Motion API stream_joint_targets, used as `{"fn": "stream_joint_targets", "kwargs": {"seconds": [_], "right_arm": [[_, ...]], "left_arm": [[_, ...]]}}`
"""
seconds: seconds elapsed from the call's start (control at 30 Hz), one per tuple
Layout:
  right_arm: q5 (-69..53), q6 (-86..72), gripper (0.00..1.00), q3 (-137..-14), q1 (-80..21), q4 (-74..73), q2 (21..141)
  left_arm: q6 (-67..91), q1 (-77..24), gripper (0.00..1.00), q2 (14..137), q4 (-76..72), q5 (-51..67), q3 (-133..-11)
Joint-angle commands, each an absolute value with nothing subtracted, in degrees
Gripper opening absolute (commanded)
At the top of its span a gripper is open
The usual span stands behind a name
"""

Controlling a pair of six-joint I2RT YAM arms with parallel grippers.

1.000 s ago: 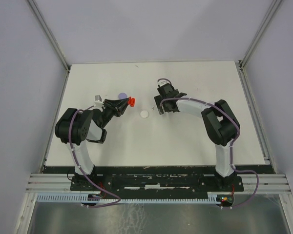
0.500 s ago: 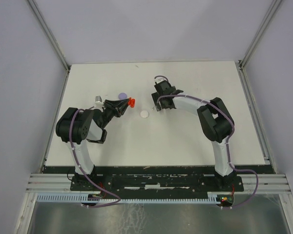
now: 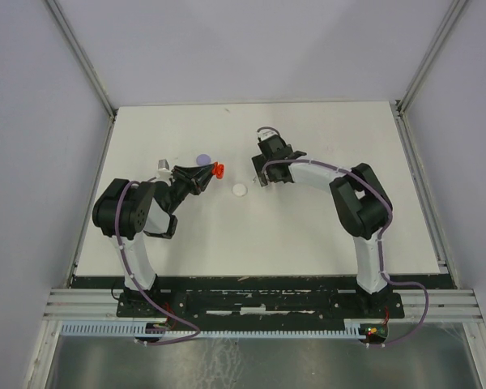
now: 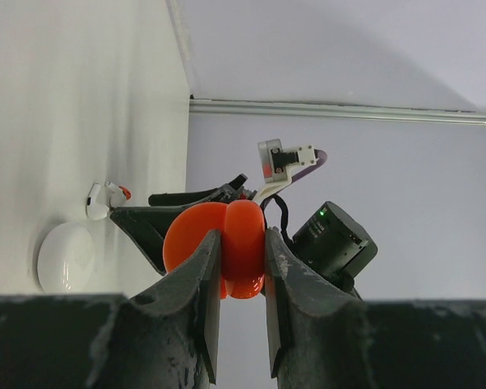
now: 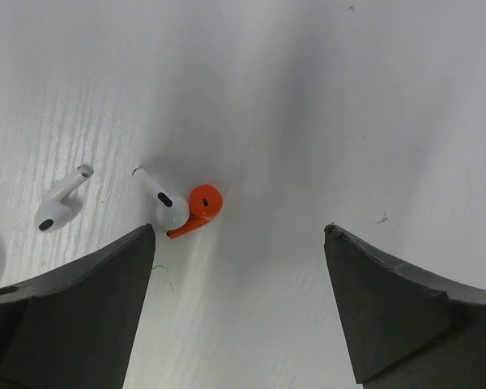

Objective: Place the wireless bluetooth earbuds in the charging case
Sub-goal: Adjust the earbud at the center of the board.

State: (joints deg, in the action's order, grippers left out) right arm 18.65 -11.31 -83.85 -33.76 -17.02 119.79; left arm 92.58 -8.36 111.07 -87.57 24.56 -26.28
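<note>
My left gripper (image 4: 241,236) is shut on a red charging case (image 4: 236,243), held above the table; its two round halves stand apart like an open shell. From above, the red charging case (image 3: 218,170) sits at the tip of the left gripper (image 3: 209,173). My right gripper (image 5: 239,232) hangs open over the table, jaws wide with nothing between them. Ahead of its left finger lie the earbuds: a white earbud (image 5: 165,203) touching an orange-red earbud (image 5: 199,206), and another white earbud (image 5: 57,207) further left.
A white round disc (image 3: 240,190) lies between the two grippers, and shows as a white disc (image 4: 65,258) in the left wrist view. A lavender disc (image 3: 202,160) lies just behind the left gripper. The white table (image 3: 308,235) has walls on three sides.
The right gripper has shifted a little to the left, toward the earbuds. The left gripper keeps the red case in the same place.
</note>
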Motion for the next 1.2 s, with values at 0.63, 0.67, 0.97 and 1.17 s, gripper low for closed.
{"fn": "stream_joint_targets", "kwargs": {"seconds": [0.63,0.67,0.97,1.17], "right_arm": [[18.61,-12.4,0.94,-94.74,-30.46,-20.19,121.42],[18.48,-12.39,0.94,-95.16,-30.38,-20.28,121.79],[17.84,-12.48,0.94,-95.98,-30.16,-20.79,124.15],[17.5,-12.3,0.94,-95.65,-30.2,-21.09,124.87]], "left_arm": [[94.39,-8.13,0.03,110.57,-98.61,25.84,-26.88],[94.52,-8.1,0.03,110.52,-98.6,25.84,-26.87],[94.61,-8.15,0.03,110.28,-98.61,25.91,-26.82],[94.71,-8.12,0.03,110.34,-98.56,25.93,-26.96]]}}
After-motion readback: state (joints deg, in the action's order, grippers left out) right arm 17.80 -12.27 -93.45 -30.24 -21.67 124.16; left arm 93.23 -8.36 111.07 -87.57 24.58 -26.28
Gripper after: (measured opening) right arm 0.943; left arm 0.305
